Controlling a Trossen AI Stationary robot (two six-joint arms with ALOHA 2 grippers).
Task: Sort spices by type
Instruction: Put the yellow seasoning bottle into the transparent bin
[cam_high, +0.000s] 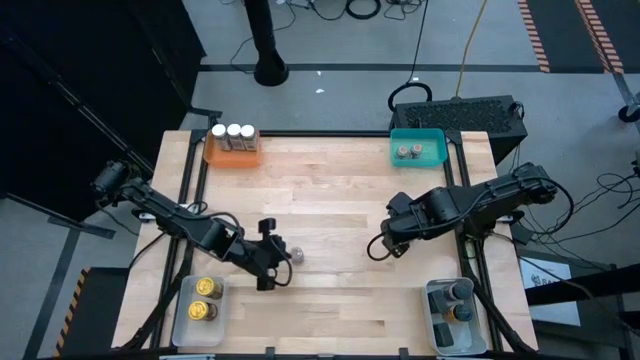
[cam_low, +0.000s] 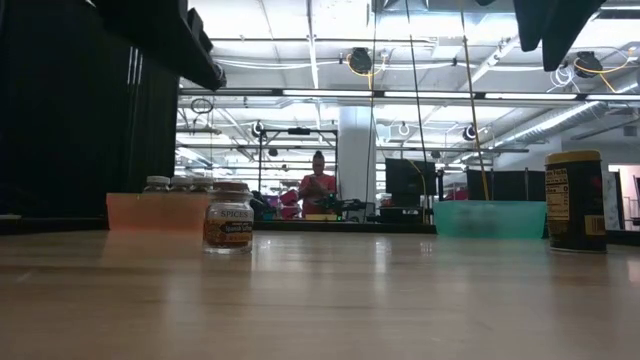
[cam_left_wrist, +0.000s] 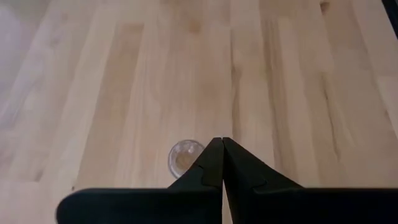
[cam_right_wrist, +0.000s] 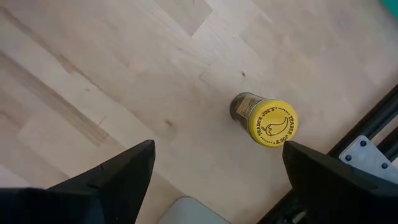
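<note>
A small brownish spice jar (cam_high: 297, 256) (cam_low: 228, 217) with a greyish lid stands upright on the wooden table (cam_high: 330, 190), left of centre. My left gripper (cam_high: 280, 257) (cam_left_wrist: 221, 147) hangs shut just beside and above it. The low view shows the jar standing free. A dark jar with a yellow lid (cam_right_wrist: 264, 119) (cam_low: 575, 200) stands on the table below my right gripper (cam_high: 380, 248) (cam_right_wrist: 217, 186). That gripper points down and is open, its fingers wide apart and well above the jar.
An orange tray (cam_high: 232, 152) at far left holds three white-topped jars. A teal tray (cam_high: 417, 148) at far right holds two. The near-left clear tray (cam_high: 200, 318) has two yellow jars, the near-right clear tray (cam_high: 452, 318) dark ones. A person stands far behind the table.
</note>
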